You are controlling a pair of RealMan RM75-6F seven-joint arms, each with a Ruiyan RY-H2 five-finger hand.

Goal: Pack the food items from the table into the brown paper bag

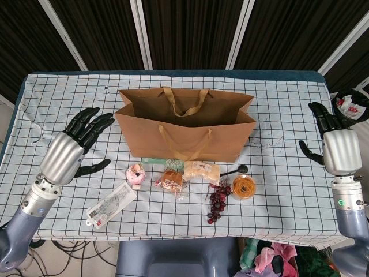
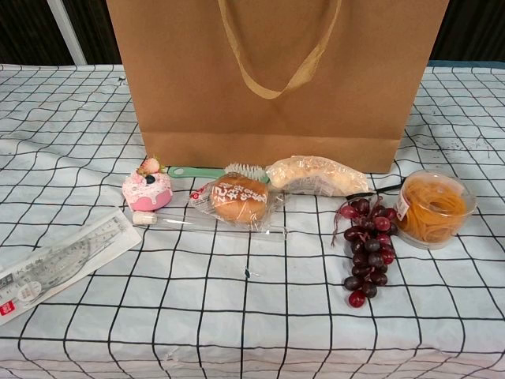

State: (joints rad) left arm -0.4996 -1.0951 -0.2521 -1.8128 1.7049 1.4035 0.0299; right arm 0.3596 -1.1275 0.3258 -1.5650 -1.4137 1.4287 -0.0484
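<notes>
Head view: high, angled down on the whole table (image 1: 288,202), both arms at the frame's left and right edges. Chest view: low, near table height, close in, facing the paper bag (image 2: 276,79) front. Shared: bag plus the item row before it.

paper bag (image 1: 185,134): 1
cupcake (image 2: 147,189): 1
wrapped breads (image 2: 238,197): 2
grape bunch (image 2: 367,249): 1
noodle tub (image 2: 433,207): 1
ruler pack (image 2: 55,264): 1
</notes>
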